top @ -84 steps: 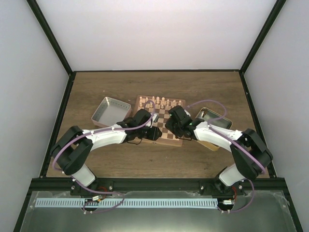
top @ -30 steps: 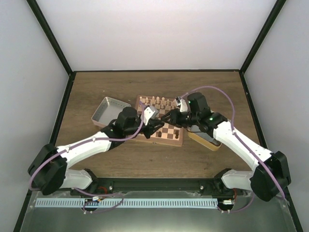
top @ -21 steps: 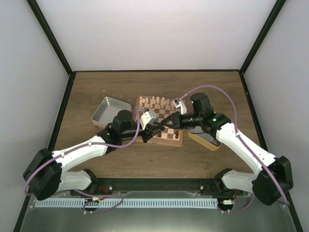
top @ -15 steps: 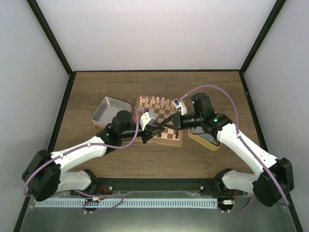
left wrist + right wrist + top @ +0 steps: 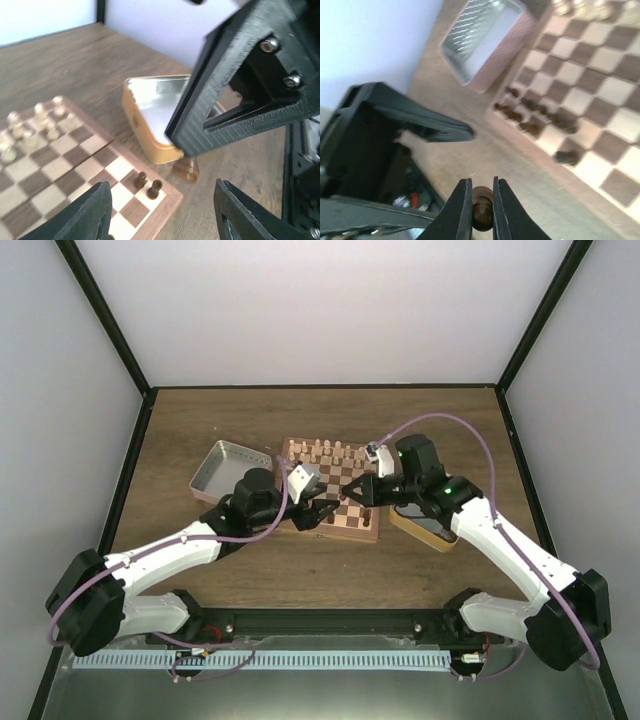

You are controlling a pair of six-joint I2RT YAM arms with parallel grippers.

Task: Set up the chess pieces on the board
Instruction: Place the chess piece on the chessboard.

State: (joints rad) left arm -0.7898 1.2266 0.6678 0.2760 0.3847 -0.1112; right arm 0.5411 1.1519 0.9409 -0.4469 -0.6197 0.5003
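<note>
A small dark brown wooden chess piece [image 5: 482, 215] is clamped between the closed fingers of the right gripper [image 5: 481, 184]. It is held in the air, clear of the square wooden chessboard with light and dark brown checkered squares [image 5: 350, 524]. The piece is raised close to the chessboard's near edge; whether it is over the squares or just off the rim cannot be told.

The left gripper [image 5: 162, 215] is seen with its jaws spread wide and nothing between them. It is raised just beside the right gripper, also by the chessboard's near edge.

Several dark brown chessmen [image 5: 535, 117] are stood in a row close to the near edge of the chessboard, toward its left corner. A lone dark chessman [image 5: 565, 157] is set just beside that row. Two more dark chessmen [image 5: 147, 186] are placed at the near right corner. Pale cream wooden chessmen [image 5: 325, 450] are lined up along the far edge.

A shallow pink metal tin with a silver inside [image 5: 228, 472] is laid to the left of the chessboard. A shallow gold metal tin [image 5: 428, 522] is laid just beside its right edge.
</note>
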